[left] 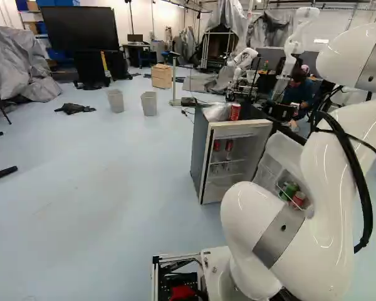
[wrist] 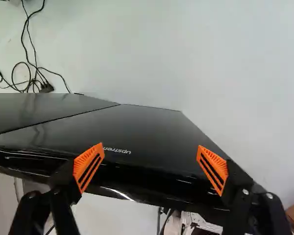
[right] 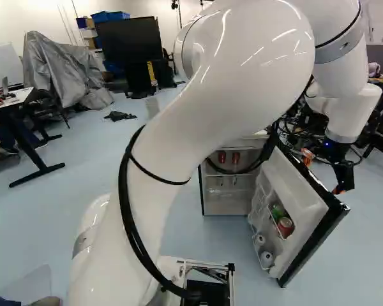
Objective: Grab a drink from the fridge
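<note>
1. My gripper [right: 322, 172] is released—fingers wide apart at the outer side of the open fridge door [right: 309, 207].
2. I see red cans [right: 236, 157] inside the fridge [left: 200, 157], cans [right: 285, 227] in its door—and another can [left: 235, 111] on top.

Black screen [left: 78, 28] — grey sheeting [left: 19, 59] near it

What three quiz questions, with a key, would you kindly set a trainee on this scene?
1. True or false: the door of the fridge stands open.
2. How does the gripper stand in the wrist view?
a) shut on a can
b) fingers apart, holding nothing
c) shut on the door's edge
3. Fill the gap: in the door rack, the green drink sits beside a ____ can.

Key: 1 true; 2 b; 3 red.
</note>
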